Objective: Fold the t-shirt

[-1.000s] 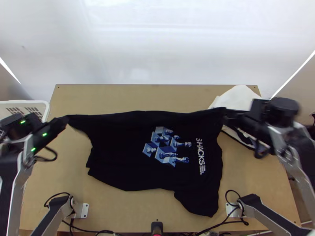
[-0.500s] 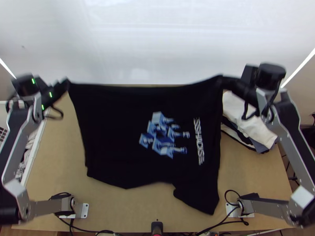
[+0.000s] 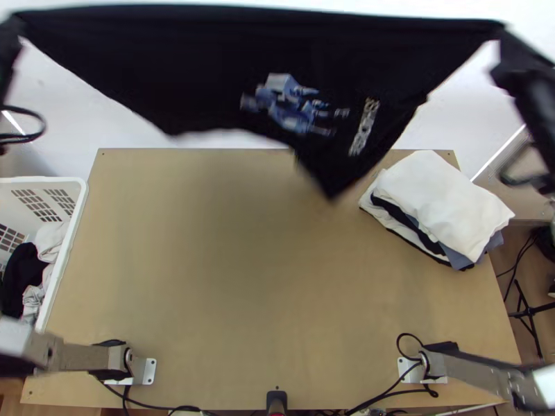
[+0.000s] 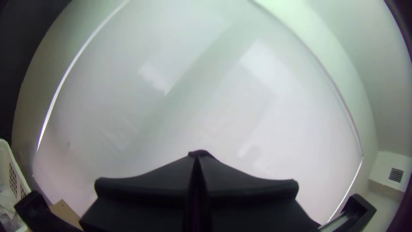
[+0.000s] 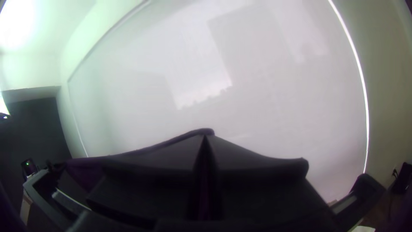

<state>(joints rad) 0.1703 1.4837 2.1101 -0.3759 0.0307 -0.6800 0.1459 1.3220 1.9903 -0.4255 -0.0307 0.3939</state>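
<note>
The black t-shirt with a blue print hangs stretched between both grippers, high over the table's far edge, its lower part dangling. My left gripper holds one end of its upper edge at the top left of the top view. At the top right, my right gripper holds the other end. In the left wrist view the left gripper is shut with a bit of dark cloth at its tips. The right gripper is likewise shut, the shirt's edge running off from its tips.
A pile of folded clothes, white on top, lies at the table's far right. A white basket with clothes stands at the left edge. The wooden table stretches between the arm bases and the white backdrop.
Both arms have lifted the shirt and carried it away from the table's near side. Its lower part has left the table top and now hangs near the far edge.
</note>
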